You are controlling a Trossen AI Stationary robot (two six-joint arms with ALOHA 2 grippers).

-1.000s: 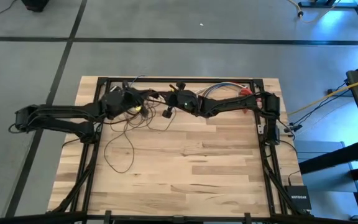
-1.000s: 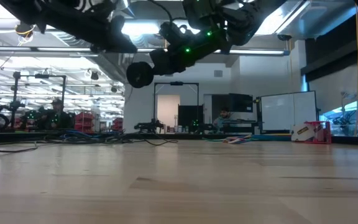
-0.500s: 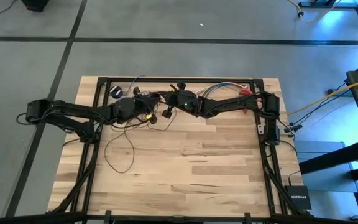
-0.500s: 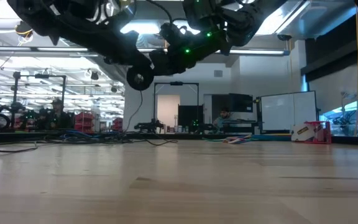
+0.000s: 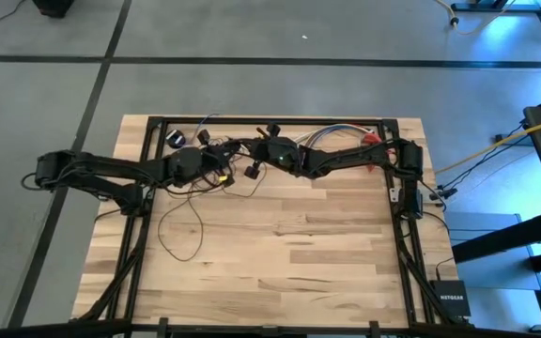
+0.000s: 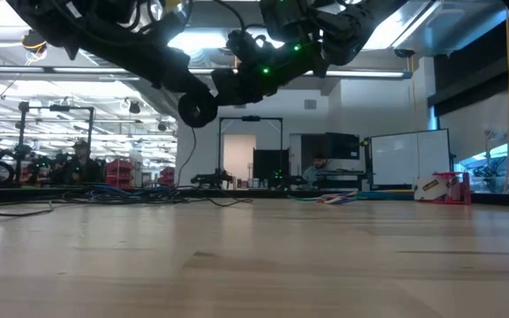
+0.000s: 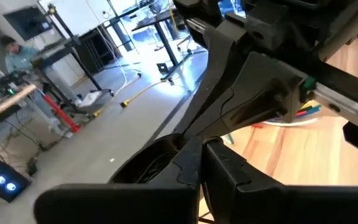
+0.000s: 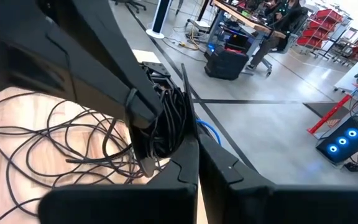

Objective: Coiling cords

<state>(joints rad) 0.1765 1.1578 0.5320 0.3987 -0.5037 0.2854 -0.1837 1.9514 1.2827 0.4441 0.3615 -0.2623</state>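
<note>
1. My right pincer (image 8: 197, 163) is pressed shut on a bundle (image 8: 166, 127) of the cords, a thick hank of turns gathered just past my fingertips.
2. My left pincer (image 7: 202, 163) is narrowed to nothing as well, nose to nose with the right one above the table's (image 5: 289, 272) far edge; dark turns show just beyond it, but I cannot tell whether it holds any.
3. In the high view both pincers meet over the far middle of the table, the black puck (image 5: 250, 172) off to their left, at the table's far left corner.
4. Done, I judge: a fair part is wound into that hank.
5. Left: loose loops (image 5: 178, 225) lie slack on the wood on my left side, trailing toward the middle. Perhaps half remains to gather.
</note>
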